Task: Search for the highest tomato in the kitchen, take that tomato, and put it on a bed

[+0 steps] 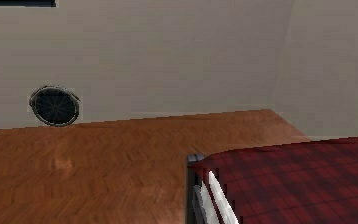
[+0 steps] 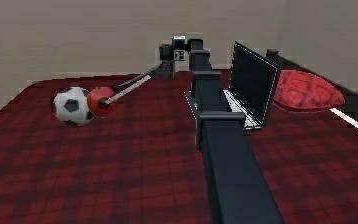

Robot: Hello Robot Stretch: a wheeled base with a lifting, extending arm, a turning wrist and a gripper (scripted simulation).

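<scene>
**Arm side view.** The red, round tomato [image 2: 101, 101] sits toward the far left part of the bed [image 2: 107, 170], near the bed's far edge, right at the tip of the gripper [image 2: 111, 96]. You cannot tell whether the tomato rests on the plaid cover or hangs just above it. So you cannot tell whether the gripper holds it, nor whether the grip is released or clenched. Just beside the tomato, on its left, a black-and-white football [image 2: 72, 105] lies on the cover, and the two appear to touch. The thin fingers [image 2: 142, 82] slant from the gripper's dark body down and left to the tomato. The arm [image 2: 222, 150] is a dark square bar that crosses the middle of the bed from the near edge, with two white squares [image 2: 178, 48] at its far end. Right of the arm an open laptop [image 2: 255, 80] stands on the cover. Beyond it a red pillow [image 2: 309, 92] lies by the bed's far right corner.

**Forward view.** You see a corner of the bed with its white frame [image 1: 213, 195] on a wooden floor [image 1: 87, 170]. On the pale wall [image 1: 167, 60] behind it is a round dark disc [image 1: 54, 105].
</scene>
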